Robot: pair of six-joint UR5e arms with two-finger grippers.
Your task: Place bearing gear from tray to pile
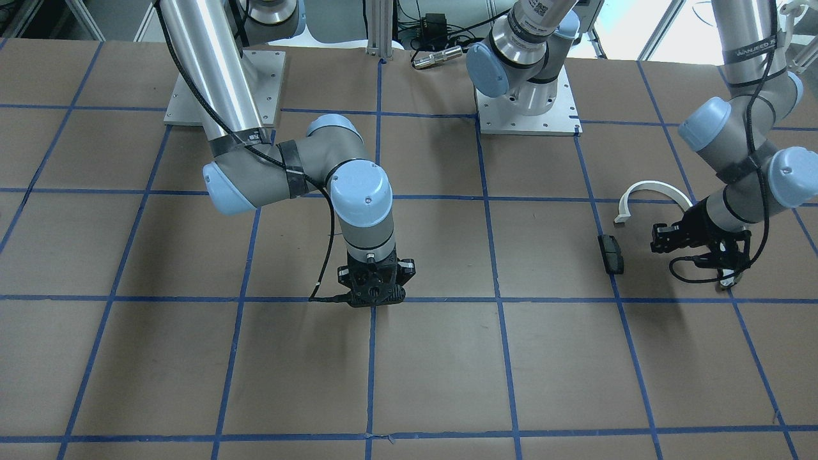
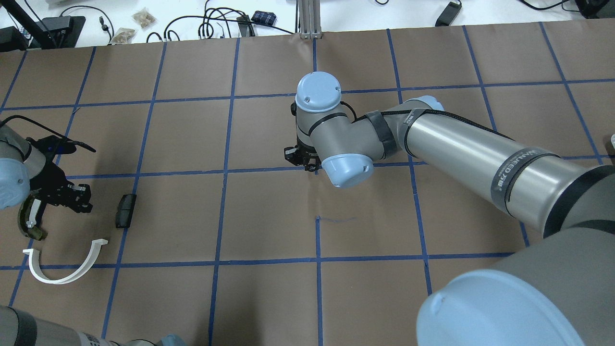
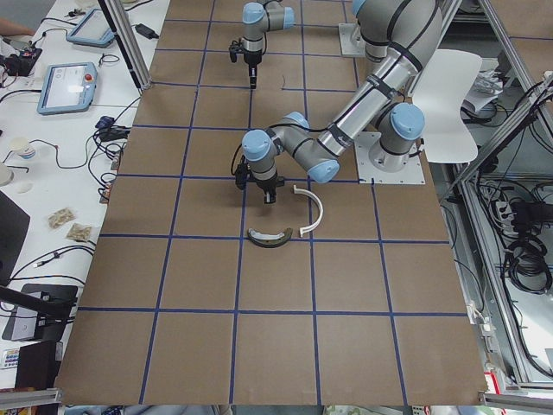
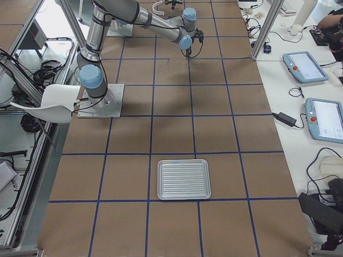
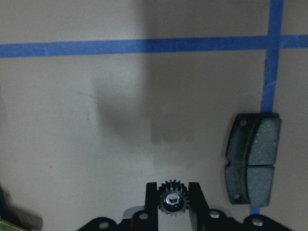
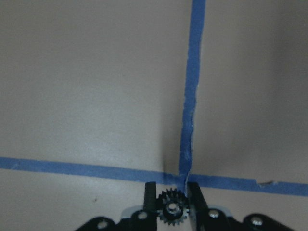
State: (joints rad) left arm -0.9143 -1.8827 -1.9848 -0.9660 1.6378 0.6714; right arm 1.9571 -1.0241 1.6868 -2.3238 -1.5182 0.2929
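Note:
My left gripper [image 5: 173, 188] is partly open and empty, low over the paper beside the pile. The pile holds a dark flat block [image 5: 252, 163], a white half-ring arc [image 2: 62, 269] and an olive-green curved piece [image 2: 28, 223]. In the overhead view the left gripper [image 2: 77, 197] is just left of the block [image 2: 126, 210]. My right gripper [image 6: 171, 190] is partly open and empty and points down over a tape crossing at mid-table [image 1: 376, 299]. The ribbed metal tray [image 4: 184, 179] lies far off at my right end; nothing shows in it.
Blue tape lines grid the brown paper table [image 1: 447, 358]. The arm bases stand on metal plates [image 1: 527, 118] at the robot's side. Cables and small items lie beyond the far table edge [image 2: 211, 24]. Teach pendants lie on a side bench [image 4: 321, 115].

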